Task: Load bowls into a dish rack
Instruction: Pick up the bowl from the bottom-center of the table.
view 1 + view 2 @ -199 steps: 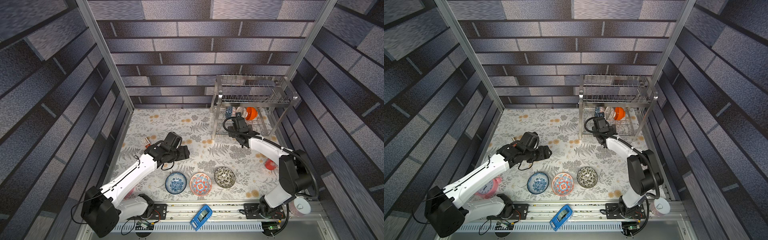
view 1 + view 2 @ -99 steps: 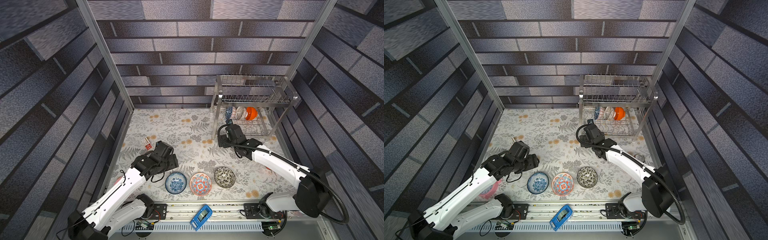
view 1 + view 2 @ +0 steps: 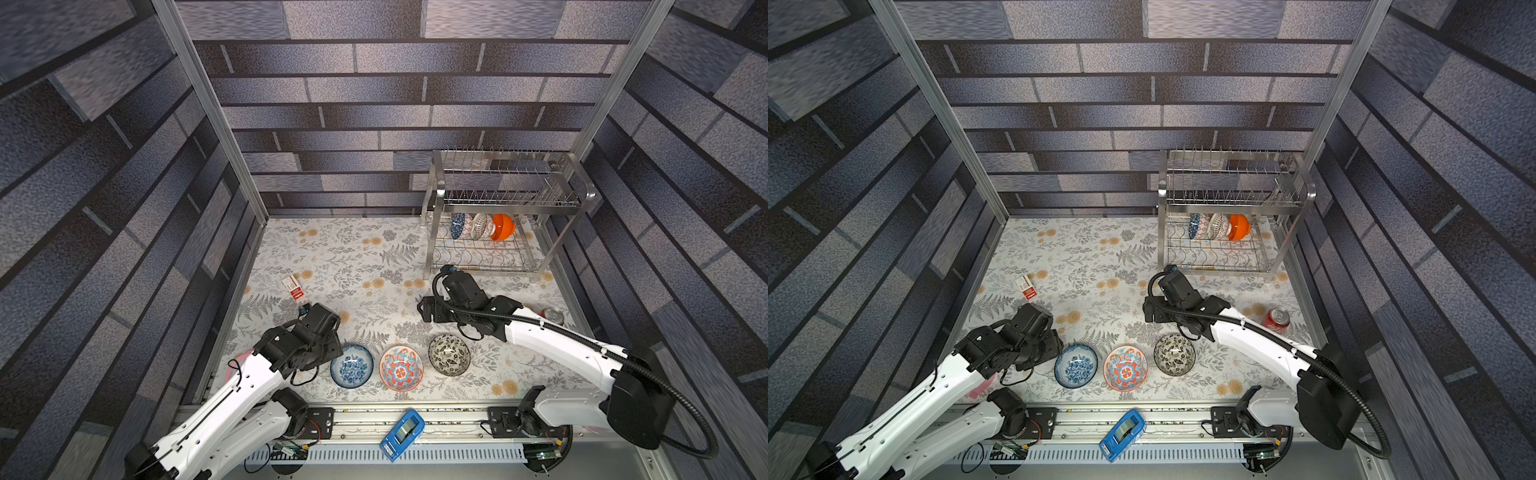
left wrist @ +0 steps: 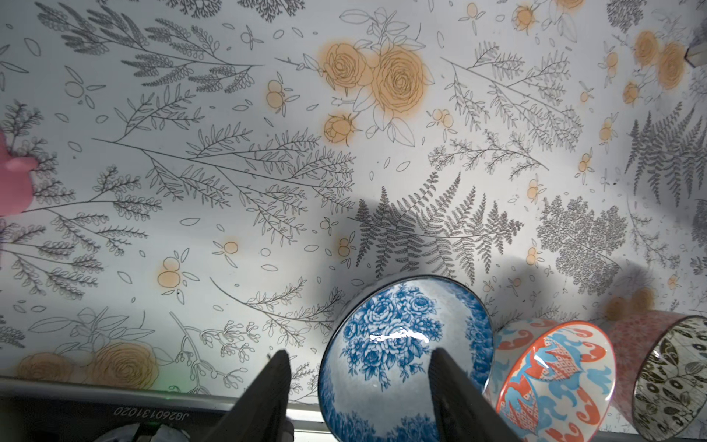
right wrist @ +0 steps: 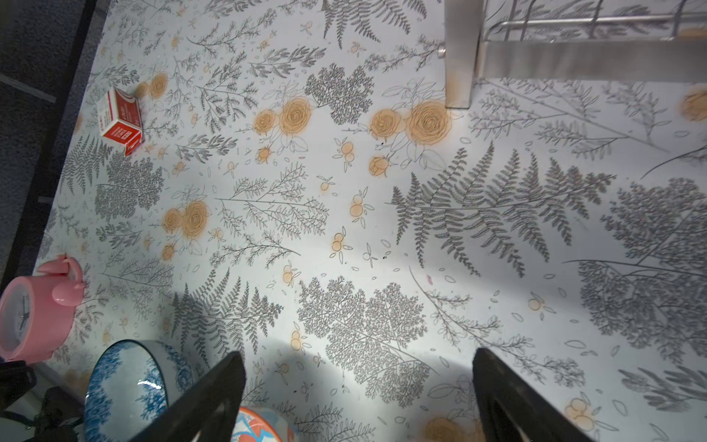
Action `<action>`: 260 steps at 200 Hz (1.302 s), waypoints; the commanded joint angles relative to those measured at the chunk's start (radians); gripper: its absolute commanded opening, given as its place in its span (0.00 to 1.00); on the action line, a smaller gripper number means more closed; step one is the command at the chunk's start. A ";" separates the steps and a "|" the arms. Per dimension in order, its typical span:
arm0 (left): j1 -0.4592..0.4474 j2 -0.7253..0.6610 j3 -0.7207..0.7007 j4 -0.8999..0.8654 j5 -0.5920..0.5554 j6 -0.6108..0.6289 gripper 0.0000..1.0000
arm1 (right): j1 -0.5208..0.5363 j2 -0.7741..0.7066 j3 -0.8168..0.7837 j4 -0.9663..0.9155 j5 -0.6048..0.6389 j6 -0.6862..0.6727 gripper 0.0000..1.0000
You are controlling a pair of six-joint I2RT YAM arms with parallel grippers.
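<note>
Currently left gripper (image 4: 357,356) is spread, above and just short of the blue floral bowl (image 3: 351,365), lower centre in both top views, not clamped. Right gripper (image 5: 357,359) is spread wide over cloth (image 5: 344,229). Rack (image 3: 498,199), upper right, holds three bowls (image 3: 481,226) on its lower tier.

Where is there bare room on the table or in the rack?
Bare: the mat's middle, between the red box, the rack and the row of three bowls; the rack's upper tier and its front lower slots. Crowded: the lower tier's back, holding three bowls, and the near edge.
</note>
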State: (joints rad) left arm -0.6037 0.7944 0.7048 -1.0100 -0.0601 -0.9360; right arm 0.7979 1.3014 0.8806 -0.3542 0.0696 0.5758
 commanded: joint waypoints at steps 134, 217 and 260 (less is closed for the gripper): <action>-0.117 0.006 -0.121 -0.026 0.018 -0.090 0.50 | 0.067 0.041 0.021 0.021 -0.051 0.080 0.93; -0.142 0.025 -0.161 0.016 0.031 -0.093 0.36 | 0.067 0.033 0.070 -0.030 -0.025 0.042 0.94; -0.142 0.027 -0.170 0.037 0.031 -0.087 0.30 | 0.067 0.036 0.081 -0.047 -0.022 0.035 0.94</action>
State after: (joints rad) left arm -0.7403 0.8196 0.5503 -0.9794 -0.0296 -1.0225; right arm 0.8536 1.3506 0.9348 -0.3626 0.0288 0.6270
